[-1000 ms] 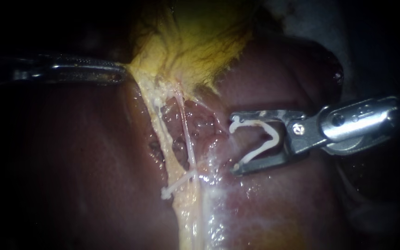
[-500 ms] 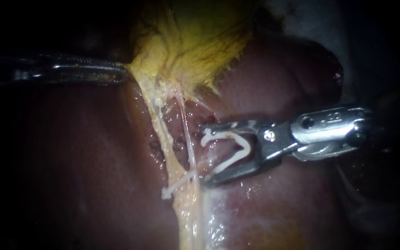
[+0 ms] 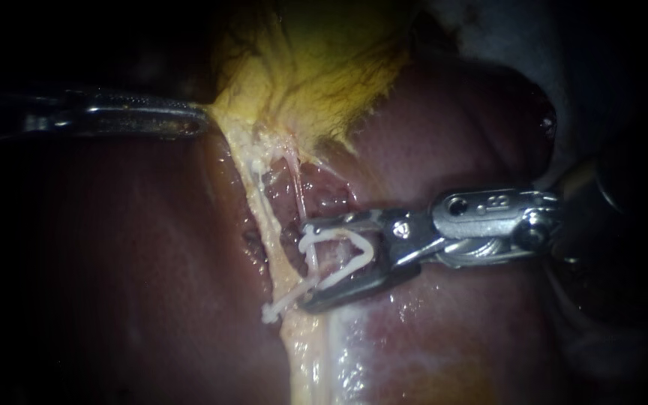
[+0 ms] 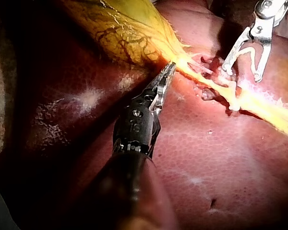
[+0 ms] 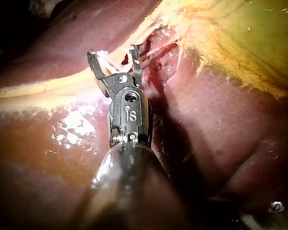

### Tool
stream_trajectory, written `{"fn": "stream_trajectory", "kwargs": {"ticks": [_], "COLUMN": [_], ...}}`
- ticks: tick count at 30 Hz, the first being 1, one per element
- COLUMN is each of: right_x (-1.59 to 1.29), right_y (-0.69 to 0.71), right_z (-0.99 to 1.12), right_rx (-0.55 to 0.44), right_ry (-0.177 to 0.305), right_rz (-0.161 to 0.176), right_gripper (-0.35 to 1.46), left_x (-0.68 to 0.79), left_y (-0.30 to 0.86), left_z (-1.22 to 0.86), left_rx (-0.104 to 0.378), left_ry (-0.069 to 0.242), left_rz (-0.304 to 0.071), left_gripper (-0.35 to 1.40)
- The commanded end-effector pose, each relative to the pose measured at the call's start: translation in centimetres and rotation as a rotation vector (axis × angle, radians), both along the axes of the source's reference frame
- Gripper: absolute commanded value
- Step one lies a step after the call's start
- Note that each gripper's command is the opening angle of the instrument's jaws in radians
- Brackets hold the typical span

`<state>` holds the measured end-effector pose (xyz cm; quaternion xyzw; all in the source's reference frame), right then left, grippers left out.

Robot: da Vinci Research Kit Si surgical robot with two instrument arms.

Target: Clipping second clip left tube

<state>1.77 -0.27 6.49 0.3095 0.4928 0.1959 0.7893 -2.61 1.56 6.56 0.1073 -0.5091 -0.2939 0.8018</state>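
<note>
In the endoscope view my left instrument (image 3: pixel 200 120) is shut on the yellow edge of the gallbladder (image 3: pixel 324 67) and holds it taut. A thin pale tube (image 3: pixel 299 199) runs down from it across the liver (image 3: pixel 114 262). One white clip (image 3: pixel 283 301) sits shut across the tube low down. My right instrument (image 3: pixel 307 264) carries an open white clip (image 3: pixel 339 251) in its spread jaws, and the clip's mouth straddles the tube just above the lower clip. The wrist views show the left instrument (image 4: pixel 172 67) and the right instrument (image 5: pixel 113 51) the same way.
A thicker yellow-white band of tissue (image 3: pixel 264 217) lies beside the tube on its left. Raw red tissue (image 3: pixel 324 195) lies behind the tube. The wet liver surface (image 3: pixel 429 330) glistens under the right shaft. The edges of the view are dark.
My right instrument has travelled left with its open clip, from well clear of the tube to having the clip's mouth around it. My left instrument has held still.
</note>
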Motion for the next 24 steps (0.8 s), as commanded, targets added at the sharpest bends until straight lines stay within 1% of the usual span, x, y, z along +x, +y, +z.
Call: {"fn": "stream_trajectory", "kwargs": {"ticks": [1, 2, 5, 11, 18, 24], "right_x": [0.01, 0.01, 0.01, -0.01, -0.01, 0.04], "right_y": [-0.01, -0.02, -0.04, -0.07, -0.07, -0.10], "right_z": [0.04, 0.09, 0.22, 0.50, 0.81, 0.98], "right_rx": [0.005, 0.015, 0.036, 0.064, 0.092, 0.108], "right_ry": [0.000, 0.002, 0.001, -0.004, -0.018, -0.018], "right_rz": [-0.006, -0.015, -0.027, -0.037, -0.025, -0.014], "right_gripper": [0.59, 0.58, 0.58, 0.58, 0.58, 0.58], "left_x": [0.00, 0.00, 0.00, 0.00, 0.00, -0.01], "left_y": [0.00, 0.00, 0.00, -0.01, -0.01, -0.02], "left_z": [0.00, 0.00, 0.00, 0.00, 0.00, 0.00], "left_rx": [0.000, 0.000, 0.000, 0.000, 0.000, -0.001], "left_ry": [0.000, 0.000, 0.000, 0.001, 0.001, 0.001], "left_rz": [0.000, 0.000, 0.000, -0.001, -0.001, -0.001], "left_gripper": [-0.35, -0.35, -0.35, -0.35, -0.35, -0.35]}}
